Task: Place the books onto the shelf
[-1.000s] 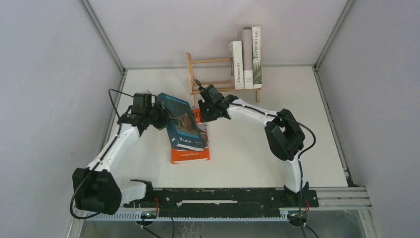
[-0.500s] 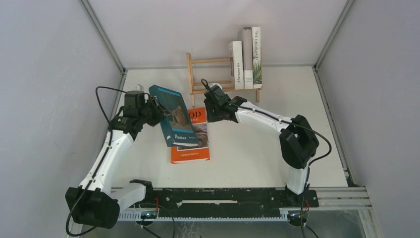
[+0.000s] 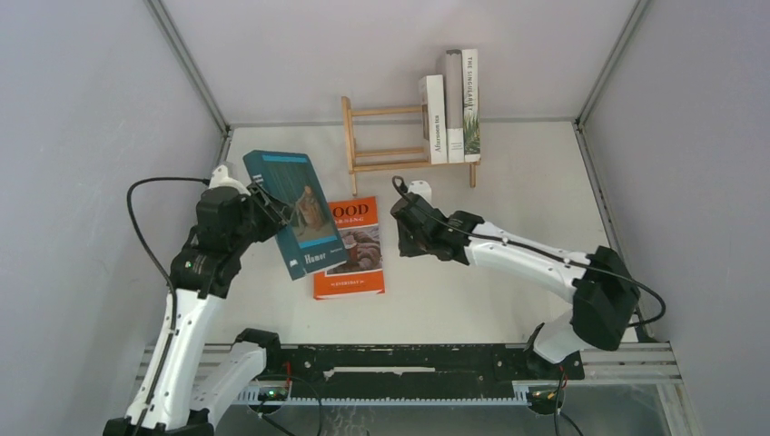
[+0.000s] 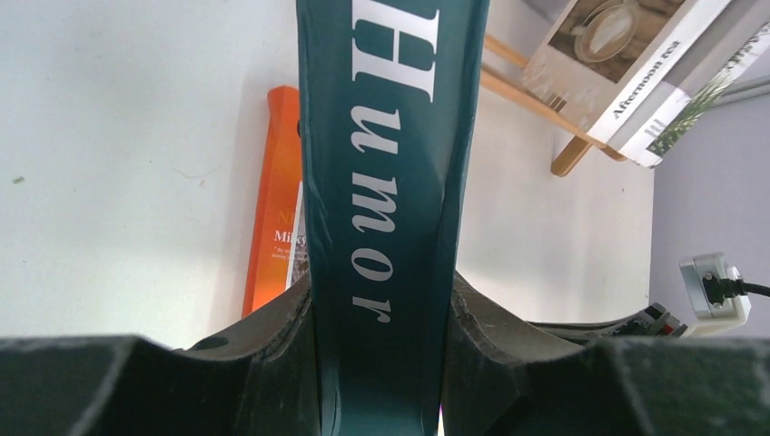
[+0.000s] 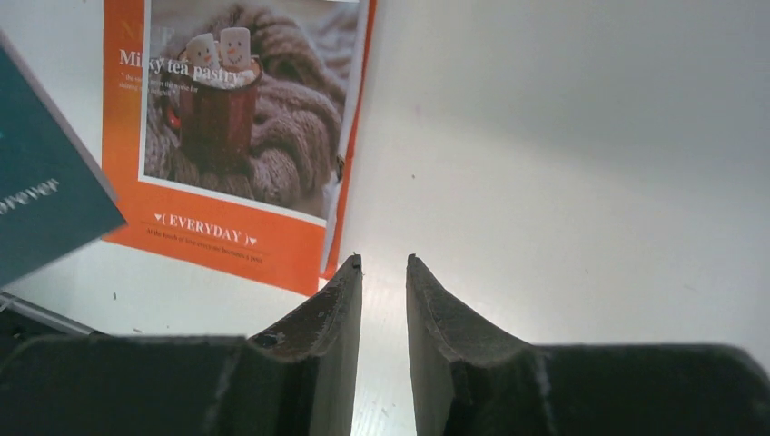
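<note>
With its spine showing between them, my left fingers (image 4: pixel 272 350) clamp the teal Humor book (image 3: pixel 295 213), now swung left, uncovering more of the orange book (image 3: pixel 350 272). My right fingers (image 5: pixel 331 318), narrowly parted and empty, have backed from the shelf (image 3: pixel 386 112).

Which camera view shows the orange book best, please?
Top external: the orange book lies nearly whole, one corner hidden by the teal Humor book. Right wrist shows part of its cover; left wrist only a sliver.

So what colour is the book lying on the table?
Orange book, clearest in the right wrist view.
</note>
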